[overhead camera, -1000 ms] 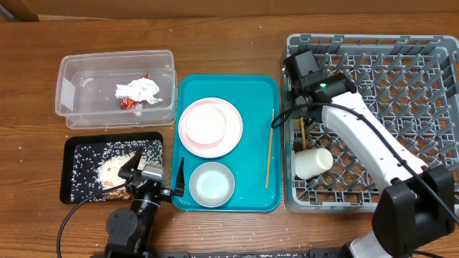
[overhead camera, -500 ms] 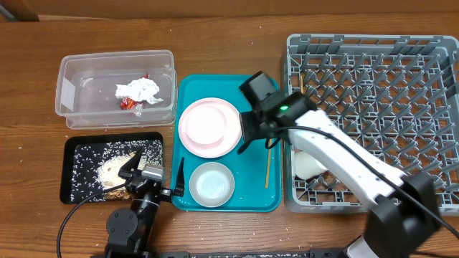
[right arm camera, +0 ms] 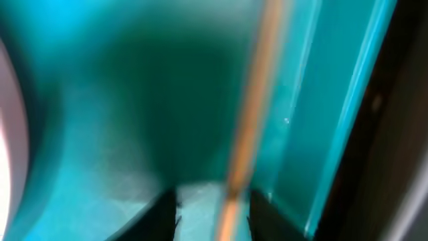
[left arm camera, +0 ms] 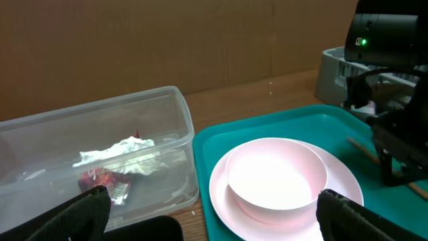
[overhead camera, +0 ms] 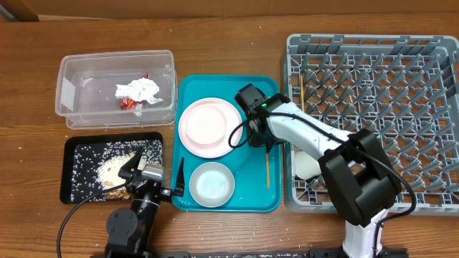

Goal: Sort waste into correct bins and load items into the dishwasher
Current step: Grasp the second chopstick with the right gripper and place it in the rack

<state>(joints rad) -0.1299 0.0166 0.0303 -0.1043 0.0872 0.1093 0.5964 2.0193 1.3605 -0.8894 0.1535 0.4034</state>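
One wooden chopstick (overhead camera: pixel 268 168) lies on the teal tray (overhead camera: pixel 251 193). In the blurred right wrist view it (right arm camera: pixel 251 114) runs between my right gripper's (right arm camera: pixel 212 217) open fingers. My right gripper (overhead camera: pixel 267 142) is low over it. A second chopstick (overhead camera: pixel 303 93) lies in the grey dish rack (overhead camera: pixel 401 107), and the white cup (overhead camera: pixel 307 166) lies there too, partly hidden by my arm. The pink plate (overhead camera: pixel 208 127) (left arm camera: pixel 341 181) carries a smaller pink dish (left arm camera: pixel 275 175). The pale bowl (overhead camera: pixel 211 183) sits near my open, empty left gripper (overhead camera: pixel 176 188) (left arm camera: pixel 214 217).
The clear tub (overhead camera: pixel 72 93) (left arm camera: pixel 180 127) holds the white napkin (overhead camera: pixel 138 90) (left arm camera: pixel 117 152) and red wrapper (overhead camera: pixel 129 104) (left arm camera: pixel 93 179). The black tray (overhead camera: pixel 79 147) holds rice grains and brown scraps (overhead camera: pixel 115 172). Bare wood table lies behind the tub.
My right arm swung left from the rack's left side to the teal tray and dropped over the chopstick there. A chopstick now shows in the rack. My left arm has not moved.
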